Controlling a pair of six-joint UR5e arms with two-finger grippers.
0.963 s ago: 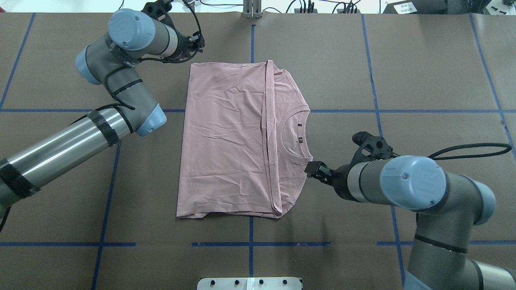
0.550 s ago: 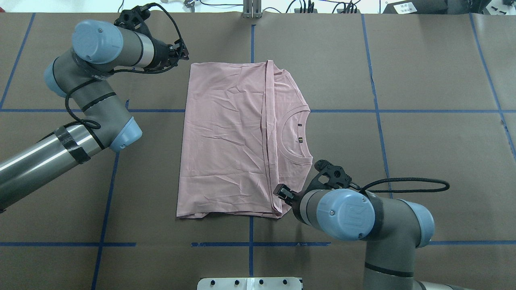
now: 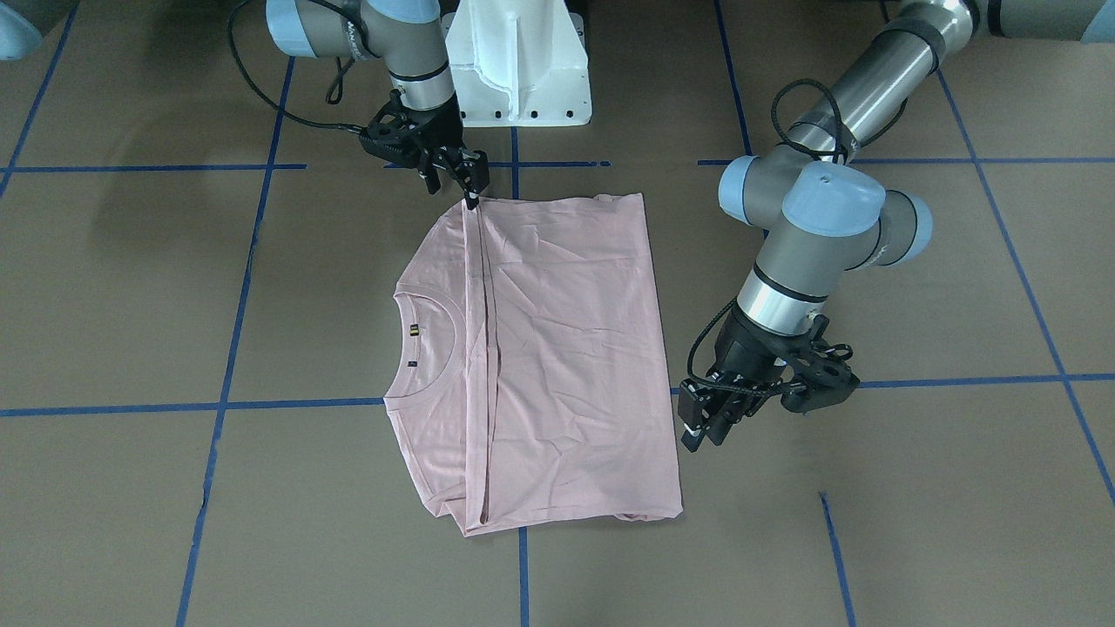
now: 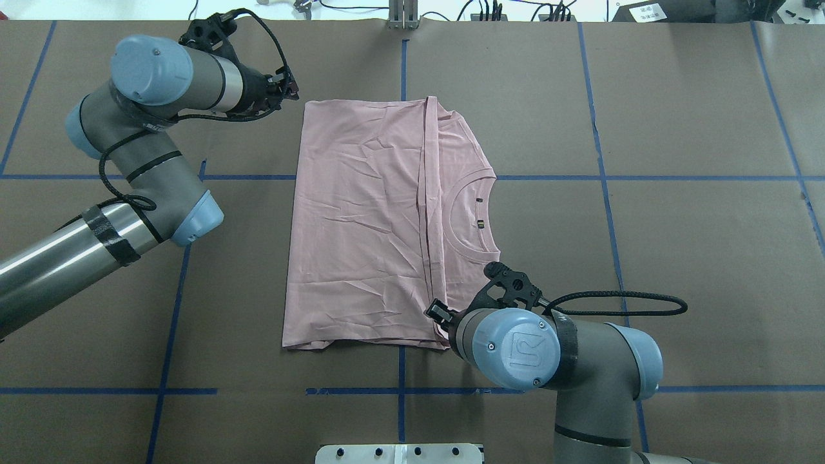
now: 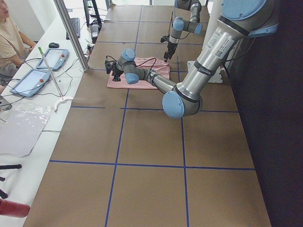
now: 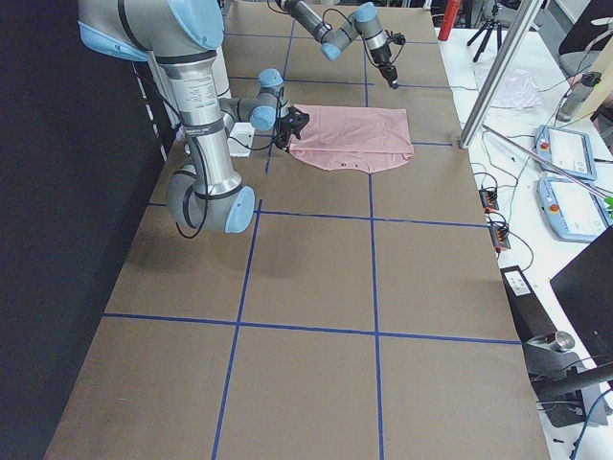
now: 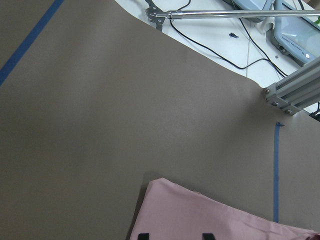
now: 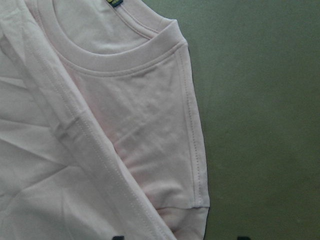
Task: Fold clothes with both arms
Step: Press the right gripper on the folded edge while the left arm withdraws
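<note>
The pale pink T-shirt (image 4: 361, 225) lies flat on the brown table, plain front up. One side is folded over, and the ribbed collar (image 4: 474, 212) shows at the right. My left gripper (image 4: 291, 87) is part open, hovering beside the shirt's far left corner; its wrist view shows that corner (image 7: 155, 187) just ahead of the spread fingertips. My right gripper (image 4: 437, 314) is open over the shirt's near right corner by the fold line. Its wrist view shows the sleeve hem (image 8: 195, 200) between the tips. In the front view the right gripper (image 3: 470, 187) meets the shirt's edge (image 3: 566, 348), and the left gripper (image 3: 697, 428) hovers beside it.
The white pedestal base (image 3: 518, 61) stands behind the shirt. A metal plate (image 4: 399, 454) sits at the near table edge and an aluminium post (image 4: 403, 16) at the far edge. Blue tape lines cross the table. A seated person (image 5: 9, 42) and tablets are beyond the far edge.
My right arm swung from beside the collar to the shirt's near right corner. My left arm drew back leftward, its gripper now just left of the far left corner.
</note>
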